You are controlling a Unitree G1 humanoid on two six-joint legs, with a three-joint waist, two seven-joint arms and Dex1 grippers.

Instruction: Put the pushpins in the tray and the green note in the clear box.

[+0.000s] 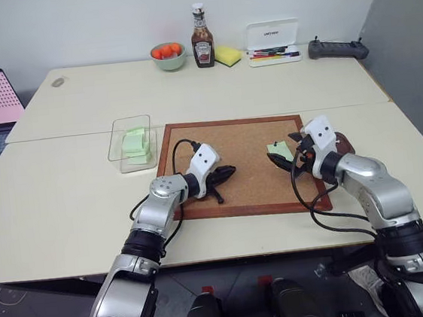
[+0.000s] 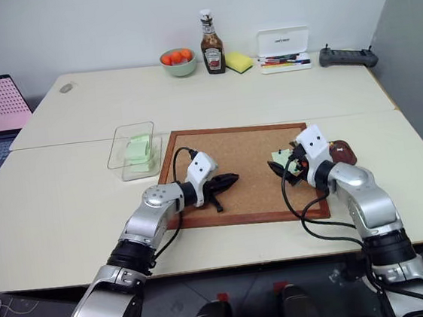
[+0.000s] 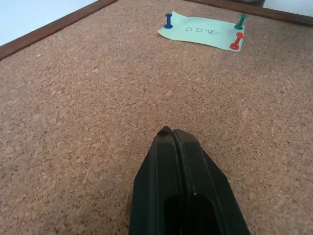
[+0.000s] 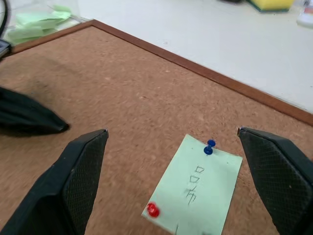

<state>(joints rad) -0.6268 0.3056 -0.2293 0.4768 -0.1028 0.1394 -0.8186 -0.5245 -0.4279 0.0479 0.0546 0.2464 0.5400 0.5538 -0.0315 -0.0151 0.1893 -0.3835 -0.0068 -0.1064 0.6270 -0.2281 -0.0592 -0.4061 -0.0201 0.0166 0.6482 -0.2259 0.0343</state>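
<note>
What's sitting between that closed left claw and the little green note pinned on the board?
Nothing: the left wrist view shows only bare cork board between the left gripper and the green note.

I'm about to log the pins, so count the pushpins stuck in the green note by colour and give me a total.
Blue pushpin: 1
Green pushpin: 1
Red pushpin: 1
Total: 3, all stuck in the green note on the cork board.

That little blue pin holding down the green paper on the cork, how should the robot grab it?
Probably by the raised spool-shaped head of the small blue plastic pushpin, not the buried point. It stands upright near the middle of one edge of the pale green square paper note on the brown cork board, so the open right claw should come from above, one finger either side, then pull straight up.
</note>
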